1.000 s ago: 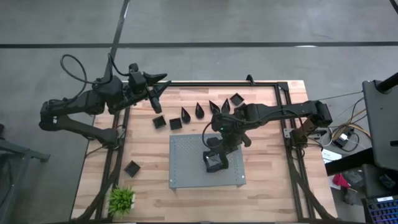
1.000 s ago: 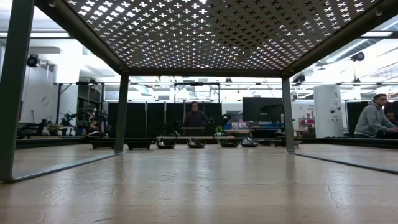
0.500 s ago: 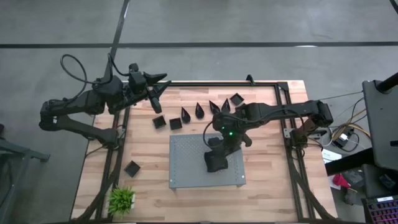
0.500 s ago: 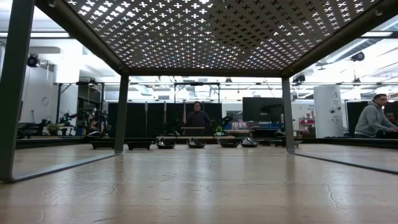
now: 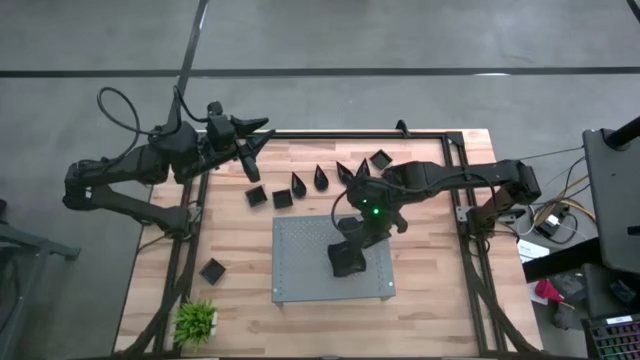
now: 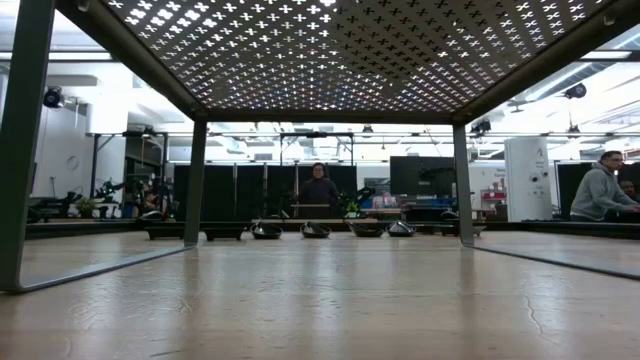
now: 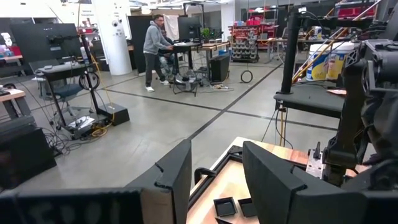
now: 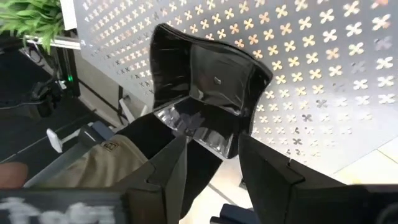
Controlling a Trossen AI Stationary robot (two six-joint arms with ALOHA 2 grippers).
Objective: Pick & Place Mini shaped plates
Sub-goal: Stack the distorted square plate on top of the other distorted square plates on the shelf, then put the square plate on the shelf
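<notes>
A wooden table [image 5: 250, 240] seen from directly above, with a grey perforated board [image 5: 305, 260] at its centre and a small green plant [image 5: 196, 320] at seven o'clock. Two dark robot arms reach in from nine and three o'clock. The right gripper [image 5: 348, 258] sits over the board, slightly toward its three o'clock half, directly above a square black mini plate [image 8: 208, 93]. The change over the last second is in that gripper: a second ago it was clenched on the plate, and now its fingers [image 8: 163, 171] stand apart. The right wrist view shows the plate resting on the perforated surface just ahead of the spread fingers, with one finger's tip possibly still brushing its near rim. This reads as a release, so one plate appears delivered onto the board. The left gripper [image 5: 252, 142] waits near the table's eleven o'clock corner, fingers parted and holding nothing, unchanged from a second ago. The remaining mini plates lie in a row [image 5: 315, 185] toward twelve o'clock: two square ones, then teardrop shapes, then another square one. One more square plate [image 5: 212, 270] sits alone near eight o'clock. The likely next step is lifting the right gripper clear without nudging the placed plate.
</notes>
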